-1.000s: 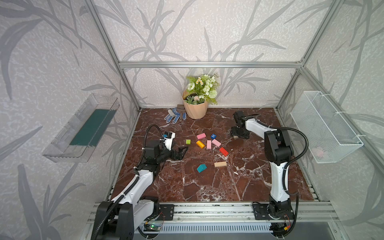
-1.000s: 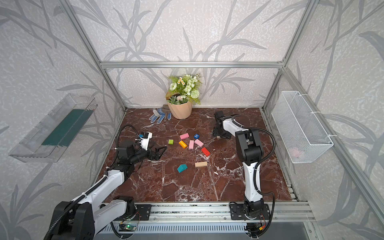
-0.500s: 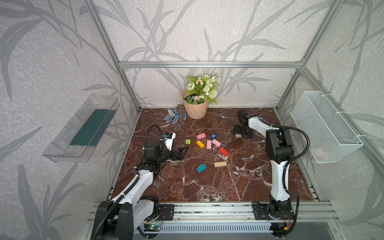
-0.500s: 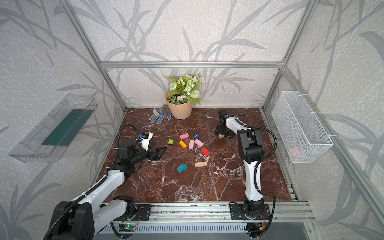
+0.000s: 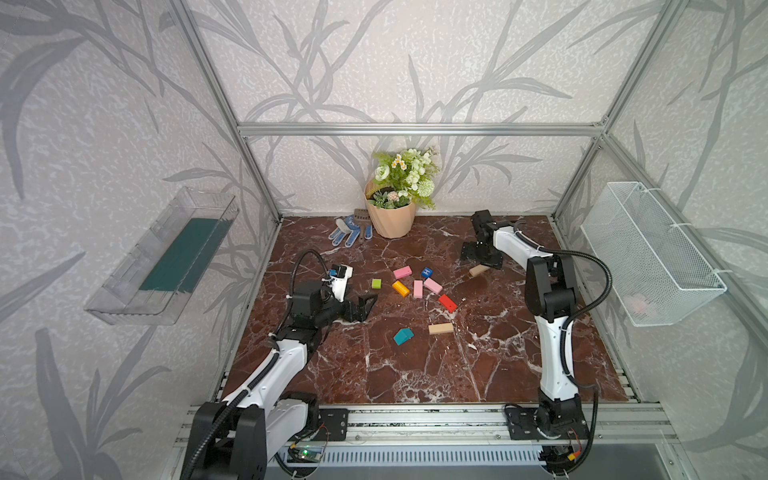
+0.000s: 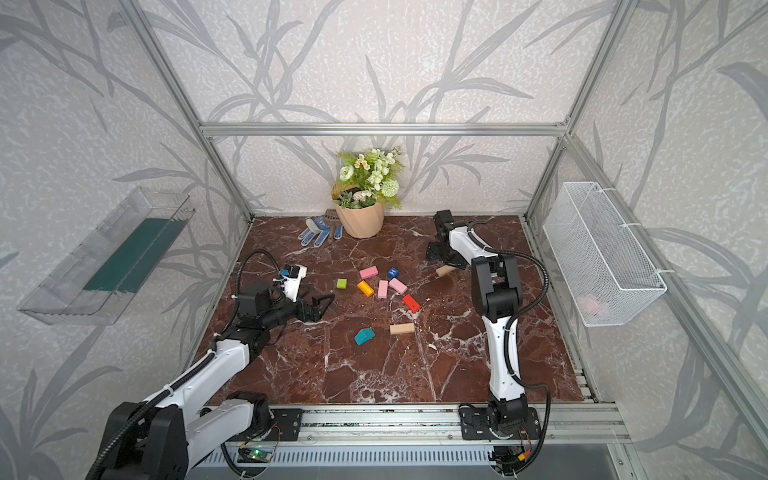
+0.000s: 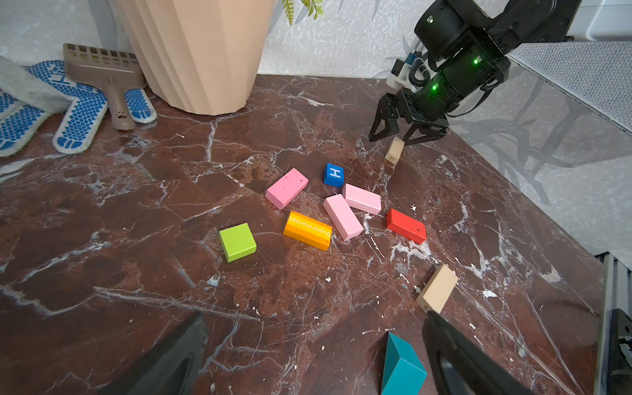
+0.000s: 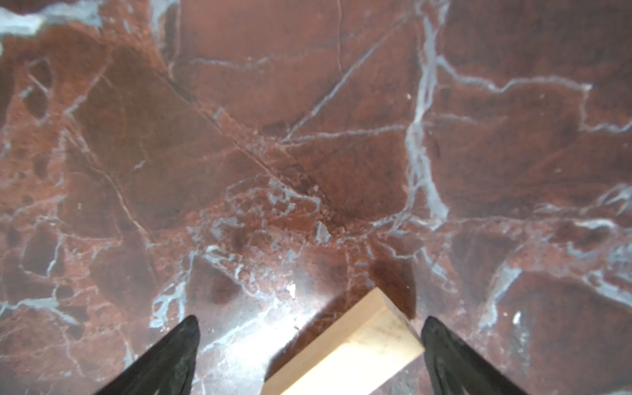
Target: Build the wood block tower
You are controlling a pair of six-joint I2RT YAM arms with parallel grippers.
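The wood blocks lie scattered singly on the marble; no tower shows in any view. In the middle are a green cube [image 5: 376, 283], an orange oblong [image 5: 400, 288], pink oblongs [image 5: 417, 289], a blue "H" cube [image 5: 427, 272], a red oblong [image 5: 447, 303], a tan oblong [image 5: 441, 328] and a teal house piece [image 5: 403, 336]. My right gripper [image 5: 480, 262] hovers open at the back right over another tan block [image 8: 345, 345], which sits tilted between the spread fingers, not clamped. My left gripper [image 5: 368, 303] stands open and empty, left of the blocks, the teal piece [image 7: 402, 367] near one finger.
A beige flowerpot [image 5: 390, 218] stands at the back wall, with blue-white gloves [image 5: 347, 232] and a brown scoop [image 7: 106, 68] beside it. A wire basket [image 5: 648, 253] hangs on the right wall and a clear tray [image 5: 166, 253] on the left wall.
My right gripper has opened wider and shifted a little toward the back, and the tan block now sits loose below it. The left arm has not moved.
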